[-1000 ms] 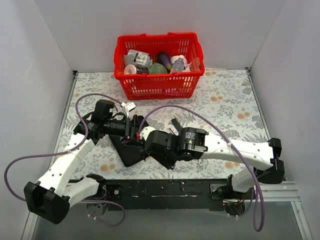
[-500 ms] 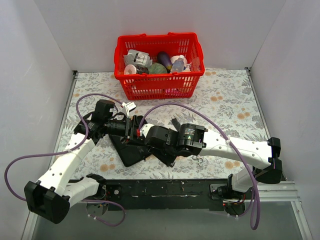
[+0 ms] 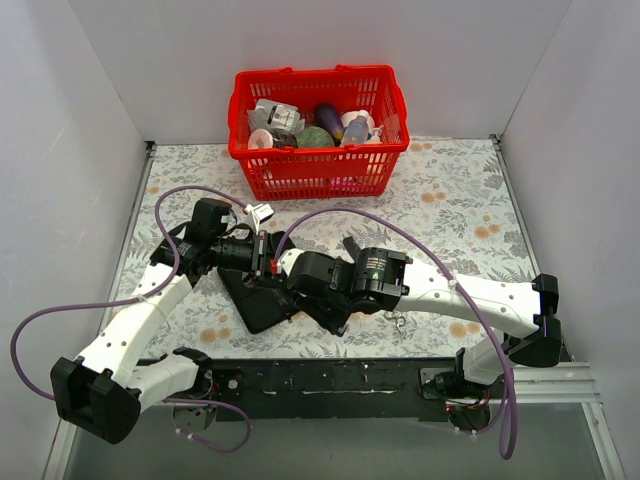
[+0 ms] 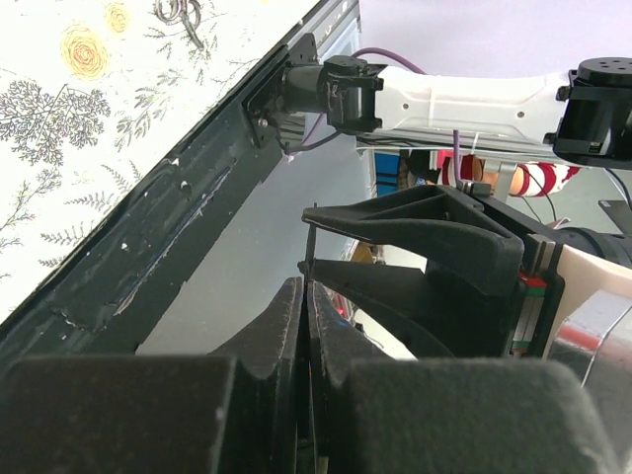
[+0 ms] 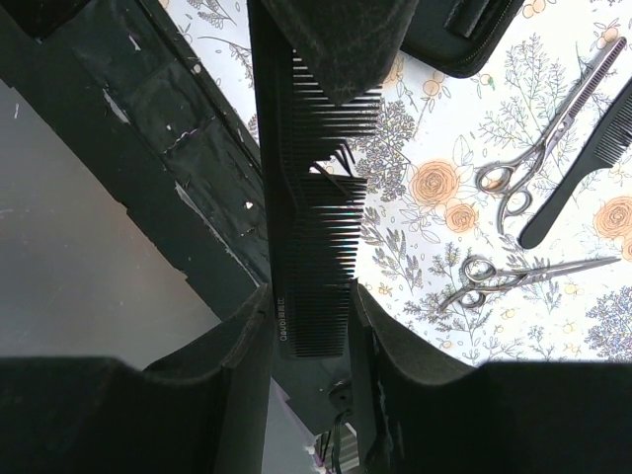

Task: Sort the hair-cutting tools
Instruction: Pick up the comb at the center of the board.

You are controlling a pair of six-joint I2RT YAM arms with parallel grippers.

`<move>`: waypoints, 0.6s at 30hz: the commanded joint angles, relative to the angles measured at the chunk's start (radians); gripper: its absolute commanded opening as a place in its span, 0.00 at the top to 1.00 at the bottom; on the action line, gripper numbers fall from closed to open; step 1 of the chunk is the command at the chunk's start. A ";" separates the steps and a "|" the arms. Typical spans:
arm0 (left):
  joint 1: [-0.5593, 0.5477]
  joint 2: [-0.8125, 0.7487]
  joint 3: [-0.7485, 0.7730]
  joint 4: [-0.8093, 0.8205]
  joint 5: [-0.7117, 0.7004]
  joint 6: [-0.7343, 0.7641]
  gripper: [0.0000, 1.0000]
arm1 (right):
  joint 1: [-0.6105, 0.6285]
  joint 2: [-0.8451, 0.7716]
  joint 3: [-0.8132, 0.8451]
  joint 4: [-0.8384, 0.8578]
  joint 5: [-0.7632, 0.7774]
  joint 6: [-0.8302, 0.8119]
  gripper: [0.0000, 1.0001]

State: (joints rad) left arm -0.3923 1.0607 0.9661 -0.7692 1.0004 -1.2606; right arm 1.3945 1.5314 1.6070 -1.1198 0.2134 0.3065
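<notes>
The flowered bench (image 3: 450, 200) carries the black case (image 3: 262, 308), with both wrists crowded over it, so the top view hides the grip. The comb (image 5: 314, 227) is held in the air between them. It looks light, stiff and slick, and is best pinched on its spine, not its thin teeth. The left fingers (image 4: 281, 326) are clamped nearly together on its flat faces. The right fingers (image 5: 247, 385) seem to press its two edges, though contact is hard to confirm. Two scissors (image 5: 533, 158) and a second comb (image 5: 583, 163) lie on the bench.

Top view: high behind me, looking down on the whole worktop (image 3: 450, 200).
Wrist views: close, facing each other, sharing the comb (image 5: 314, 247).
</notes>
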 commanded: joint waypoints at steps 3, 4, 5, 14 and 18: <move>-0.005 -0.004 0.037 0.008 0.021 0.010 1.00 | 0.001 0.003 0.016 0.017 0.029 -0.014 0.71; -0.003 -0.002 0.039 0.008 0.020 0.012 1.00 | 0.001 0.003 0.022 0.012 0.033 -0.010 0.67; -0.005 -0.002 0.040 0.008 0.015 0.013 1.00 | 0.001 -0.004 0.033 0.008 0.038 -0.004 0.49; -0.003 0.018 0.023 0.086 -0.066 -0.031 1.00 | 0.003 -0.190 0.093 0.110 -0.112 0.135 0.18; -0.003 -0.028 -0.003 0.261 -0.069 -0.147 1.00 | 0.004 -0.333 0.013 0.172 -0.040 0.270 0.18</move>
State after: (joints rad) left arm -0.3923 1.0786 0.9733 -0.6922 0.9501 -1.2976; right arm 1.3945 1.3556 1.6527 -1.0447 0.1417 0.4343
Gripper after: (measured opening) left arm 0.020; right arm 0.817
